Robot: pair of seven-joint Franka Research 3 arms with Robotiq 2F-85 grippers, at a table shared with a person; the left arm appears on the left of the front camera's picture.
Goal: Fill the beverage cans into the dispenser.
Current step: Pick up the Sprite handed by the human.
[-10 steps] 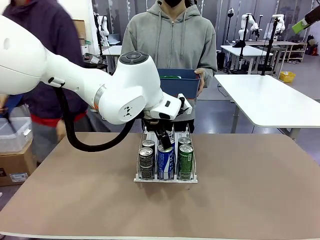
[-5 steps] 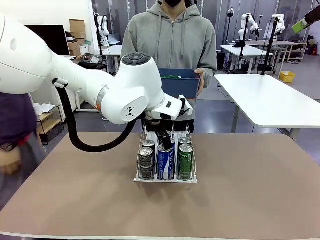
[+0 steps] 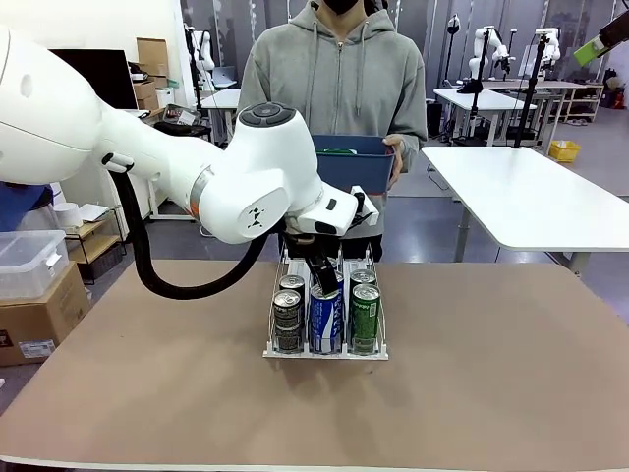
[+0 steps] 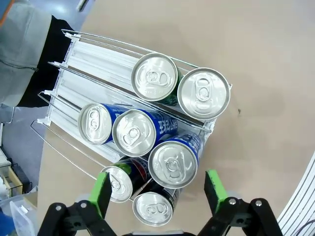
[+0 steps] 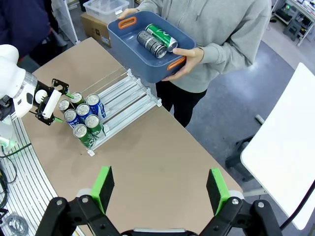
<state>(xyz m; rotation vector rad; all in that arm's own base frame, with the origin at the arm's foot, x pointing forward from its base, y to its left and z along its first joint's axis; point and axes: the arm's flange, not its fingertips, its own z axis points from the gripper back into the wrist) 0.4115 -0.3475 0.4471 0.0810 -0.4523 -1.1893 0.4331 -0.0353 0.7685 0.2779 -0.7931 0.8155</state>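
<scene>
Left wrist view: left gripper (image 4: 157,191) jaws spread wide, pinching nothing, hanging just over the front blue can (image 4: 173,164) in the dispenser (image 4: 88,54), middle lane. Seven cans racked, by my count. Right gripper (image 5: 160,188) also spread, empty, high above the table (image 5: 162,147). Two more cans (image 5: 157,42) lie in the blue tub (image 5: 152,73) the person (image 5: 216,29) holds. My call: pull straight up, pads clear of neighbouring tops and thin dividers (image 4: 98,81), then swing to the tub.
</scene>
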